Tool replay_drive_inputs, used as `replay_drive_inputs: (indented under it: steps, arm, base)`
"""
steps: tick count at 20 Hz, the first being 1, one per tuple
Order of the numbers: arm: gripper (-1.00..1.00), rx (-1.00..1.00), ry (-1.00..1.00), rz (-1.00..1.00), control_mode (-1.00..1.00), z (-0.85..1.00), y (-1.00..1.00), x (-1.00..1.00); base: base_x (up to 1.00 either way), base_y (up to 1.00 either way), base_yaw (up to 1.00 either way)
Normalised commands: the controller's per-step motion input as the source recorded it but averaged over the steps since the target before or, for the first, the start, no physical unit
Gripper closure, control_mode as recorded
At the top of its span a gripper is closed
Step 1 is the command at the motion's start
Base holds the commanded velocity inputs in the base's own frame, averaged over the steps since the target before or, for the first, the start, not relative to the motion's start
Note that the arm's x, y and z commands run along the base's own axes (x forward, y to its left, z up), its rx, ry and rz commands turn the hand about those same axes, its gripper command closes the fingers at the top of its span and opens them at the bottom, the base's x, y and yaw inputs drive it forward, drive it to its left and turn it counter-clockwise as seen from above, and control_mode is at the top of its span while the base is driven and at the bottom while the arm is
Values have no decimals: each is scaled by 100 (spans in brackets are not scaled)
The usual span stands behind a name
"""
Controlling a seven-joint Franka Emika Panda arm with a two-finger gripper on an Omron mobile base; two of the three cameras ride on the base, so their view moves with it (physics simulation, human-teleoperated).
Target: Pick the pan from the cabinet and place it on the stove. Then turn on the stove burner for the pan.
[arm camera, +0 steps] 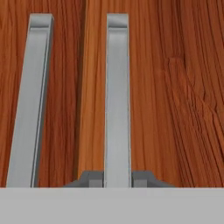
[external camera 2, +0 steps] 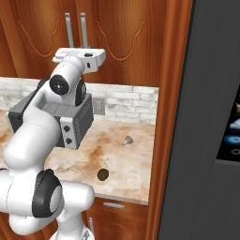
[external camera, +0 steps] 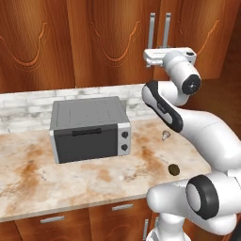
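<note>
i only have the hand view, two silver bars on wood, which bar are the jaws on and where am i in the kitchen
Observer: The gripper is shut on the right-hand handle, the jaws hugging it on both sides low down.
Operator: which door is that
Observer: The cabinet door right of the centre seam, above the counter.
Operator: anything under the arm
Observer: A grey toaster oven sits on the counter, left of the arm.
Operator: doors open yet
Observer: No, both doors look closed and flush in the base views.
</note>
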Motion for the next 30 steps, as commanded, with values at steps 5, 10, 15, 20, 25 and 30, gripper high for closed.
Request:
replay_drive_inputs:
  steps: [5,10,15,20,25,30]
  arm:
    - [100,0,0,0,-100,-3,12,4]
    - [100,0,3,1,-100,0,0,8]
    - [100,-1,0,8,-100,0,-16,-26]
    - [100,-7,1,7,-100,8,-6,-61]
    - [100,-6,0,3,-100,17,-21,-71]
    - [100,-2,2,1,-100,2,-38,-47]
  base:
    - [0,0,0]
    - [0,0,0]
    - [0,0,0]
    - [0,0,0]
    - [0,0,0]
    - [0,0,0]
